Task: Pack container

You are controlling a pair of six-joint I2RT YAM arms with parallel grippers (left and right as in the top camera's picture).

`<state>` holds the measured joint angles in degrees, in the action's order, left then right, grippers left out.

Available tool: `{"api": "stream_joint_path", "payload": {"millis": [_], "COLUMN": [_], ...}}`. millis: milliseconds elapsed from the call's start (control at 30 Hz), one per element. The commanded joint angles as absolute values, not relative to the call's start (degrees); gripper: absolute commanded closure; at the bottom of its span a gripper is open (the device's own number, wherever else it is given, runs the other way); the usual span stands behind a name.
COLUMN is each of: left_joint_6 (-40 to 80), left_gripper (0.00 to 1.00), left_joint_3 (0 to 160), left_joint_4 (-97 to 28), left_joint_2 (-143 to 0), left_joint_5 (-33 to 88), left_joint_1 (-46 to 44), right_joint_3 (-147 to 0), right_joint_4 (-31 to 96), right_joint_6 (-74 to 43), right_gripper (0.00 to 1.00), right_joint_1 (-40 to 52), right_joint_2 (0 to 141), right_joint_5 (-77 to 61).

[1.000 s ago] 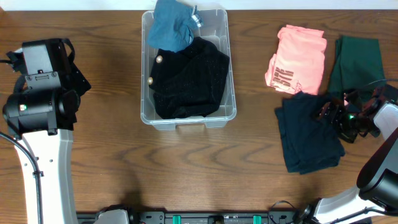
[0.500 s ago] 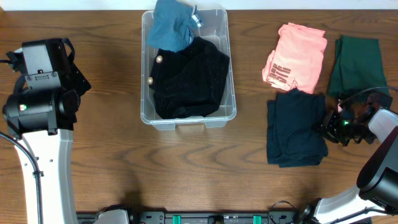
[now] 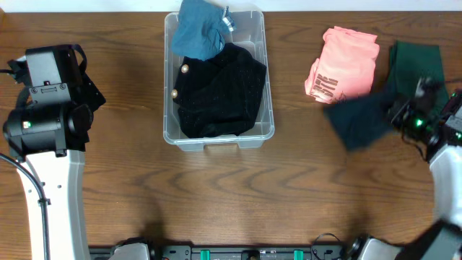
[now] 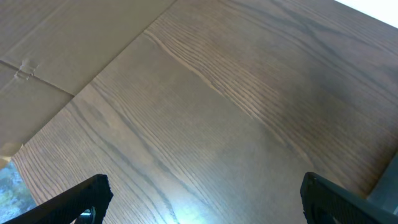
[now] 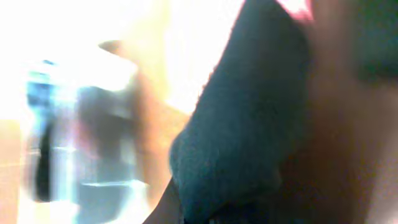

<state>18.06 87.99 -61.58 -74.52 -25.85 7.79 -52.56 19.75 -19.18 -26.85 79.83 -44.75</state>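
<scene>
At the tabletop's left edge the left gripper (image 4: 205,196) stands wide apart. Against the far edge sits the container (image 3: 170,43), a black garment (image 3: 220,90) inside. Near the right edge the right gripper (image 3: 398,115) is clamped on a dark teal garment (image 3: 354,123).

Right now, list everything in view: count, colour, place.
container: 1, clear, top centre of the table
black garment: 1, black with gold buttons, inside the container
blue garment: 1, blue, at the container's far end, draped over its rim
pink garment: 1, pink, folded on the table right of the container
dark green garment: 1, dark green, right of the pink one
dark teal garment: 1, dark teal, blurred, in the right gripper's grip
table: 1, brown wood
left gripper: 1, black, open over bare wood at the left
right gripper: 1, black, shut on the dark teal garment at the right edge
</scene>
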Motion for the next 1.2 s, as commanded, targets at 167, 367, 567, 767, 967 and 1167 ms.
{"api": "stream_joint_path", "payload": {"millis": [167, 367, 567, 767, 967, 1167], "left_joint_6": [18.5, 18.5, 18.5, 18.5, 18.5, 18.5], "left_gripper": [0.02, 0.02, 0.02, 0.02, 0.02, 0.02], "left_joint_3": [88.3, 88.3, 88.3, 88.3, 88.3, 88.3], "left_joint_4": [-61.9, -61.9, -61.9, -61.9, -61.9, -61.9], "left_joint_2": [-74.6, -74.6, -74.6, -74.6, -74.6, -74.6], "left_joint_5": [-26.1, -26.1, -26.1, -26.1, -26.1, -26.1], "left_joint_1": [8.1, 8.1, 8.1, 8.1, 8.1, 8.1], "right_joint_3": [-53.3, -53.3, -53.3, -53.3, -53.3, -53.3], "right_joint_4": [-2.9, -26.0, -43.8, -46.3, -42.0, -37.3], "right_joint_6": [-37.3, -40.7, -40.7, -42.8, -42.8, -42.2], "right_gripper": [0.99, 0.99, 0.99, 0.99, 0.99, 0.99], "right_joint_1": [-9.3, 5.8, 18.1, 24.6, 25.5, 25.6], "right_joint_2": [71.2, 74.8, 82.7, 91.3, 96.9, 97.0], "right_joint_5": [-45.9, -38.6, -29.3, -28.5, -33.9, -37.7]}}
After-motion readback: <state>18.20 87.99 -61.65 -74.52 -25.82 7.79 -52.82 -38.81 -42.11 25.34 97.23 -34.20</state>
